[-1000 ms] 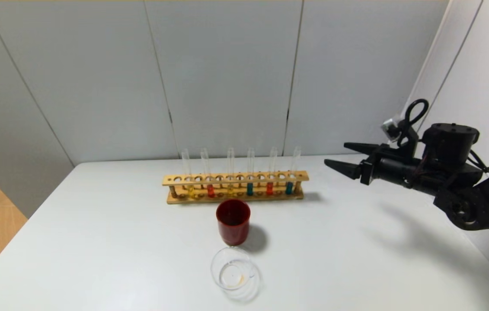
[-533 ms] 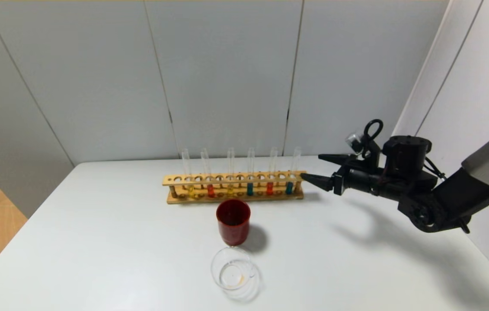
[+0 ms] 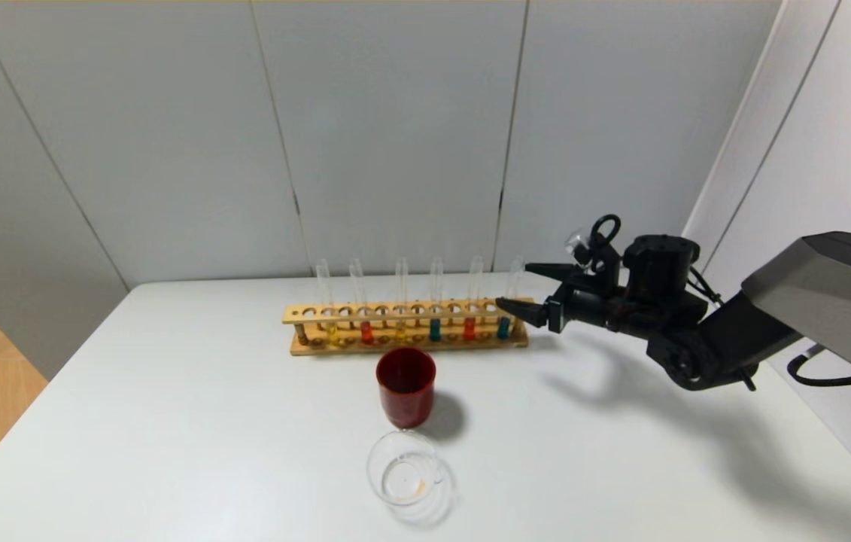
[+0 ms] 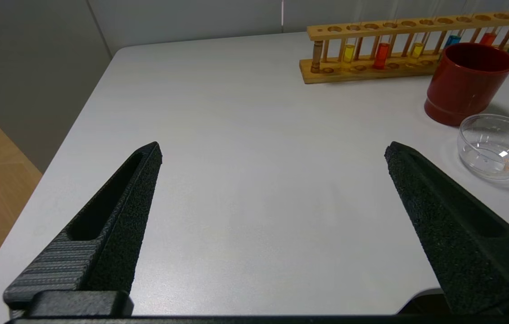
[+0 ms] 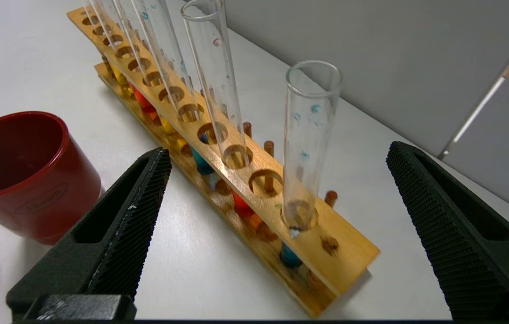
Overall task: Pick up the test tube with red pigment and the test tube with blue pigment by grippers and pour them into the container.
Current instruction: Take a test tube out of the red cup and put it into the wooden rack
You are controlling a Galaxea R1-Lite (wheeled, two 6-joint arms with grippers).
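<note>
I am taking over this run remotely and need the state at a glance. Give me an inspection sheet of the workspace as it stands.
Surface: white table, dry, no spills seen.
Job's things: blue tube at the rack's right end and red tube next to it, both upright in the wooden rack; another red one stands farther left; glass container nearest the robot, nearly empty.
Clutter: dark red cup between rack and container; yellow and teal tubes in the rack.
Grippers: right gripper open, level with the blue tube's upper part at the rack's right end, not touching; left gripper open, over bare table.
Cables: black loop on the right wrist, clear of the rack.
Surroundings: grey wall panels.
</note>
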